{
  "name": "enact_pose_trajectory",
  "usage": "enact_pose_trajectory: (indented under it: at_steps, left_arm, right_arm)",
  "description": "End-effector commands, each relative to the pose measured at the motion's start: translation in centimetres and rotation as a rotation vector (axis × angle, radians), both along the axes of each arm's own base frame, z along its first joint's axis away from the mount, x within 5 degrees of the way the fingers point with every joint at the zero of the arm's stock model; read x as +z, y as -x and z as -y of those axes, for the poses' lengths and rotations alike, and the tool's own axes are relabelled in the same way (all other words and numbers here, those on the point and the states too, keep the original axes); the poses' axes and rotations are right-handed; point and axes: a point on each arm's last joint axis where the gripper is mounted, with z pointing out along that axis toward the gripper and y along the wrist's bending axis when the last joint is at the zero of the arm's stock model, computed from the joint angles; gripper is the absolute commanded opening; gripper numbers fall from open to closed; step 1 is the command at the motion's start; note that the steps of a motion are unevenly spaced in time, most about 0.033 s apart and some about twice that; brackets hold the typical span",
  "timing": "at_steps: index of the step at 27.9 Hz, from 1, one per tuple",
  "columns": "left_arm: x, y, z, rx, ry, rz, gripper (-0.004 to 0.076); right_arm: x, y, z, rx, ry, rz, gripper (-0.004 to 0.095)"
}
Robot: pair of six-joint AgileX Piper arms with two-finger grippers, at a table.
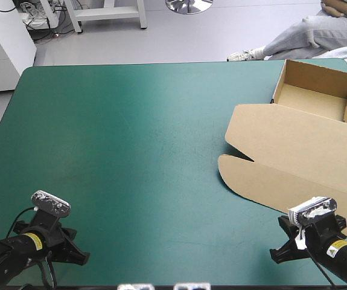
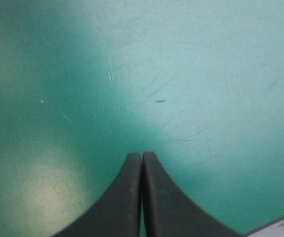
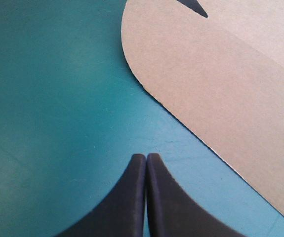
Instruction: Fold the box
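Note:
The brown box lies at the table's right side as an open tray with raised walls toward the far edge and its lid flat toward me. The lid's rounded flap shows just ahead of my right gripper, which is shut and holds nothing. In the high view that right gripper sits near the front edge, just short of the lid. My left gripper is shut over bare teal-green cover, at the front left, far from the box.
The teal-green cover stretches bare across the left and middle of the table. The box's far right part runs past the table's right edge of the view.

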Motion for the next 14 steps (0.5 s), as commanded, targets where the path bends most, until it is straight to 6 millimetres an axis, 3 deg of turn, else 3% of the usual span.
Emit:
enact_pose_trajectory:
  at_steps: [1, 14]
  left_arm:
    - [0.79, -0.40, 0.24, 0.003, 0.036, 0.058, -0.0010]
    - [0.81, -0.42, 0.25, 0.003, 0.036, 0.060, -0.0010]
  right_arm:
    - [1.05, -0.23, 0.20, -0.025, -0.007, 0.091, -0.0015]
    - [0.84, -0.06, 0.17, -0.016, 0.000, 0.063, -0.0017]
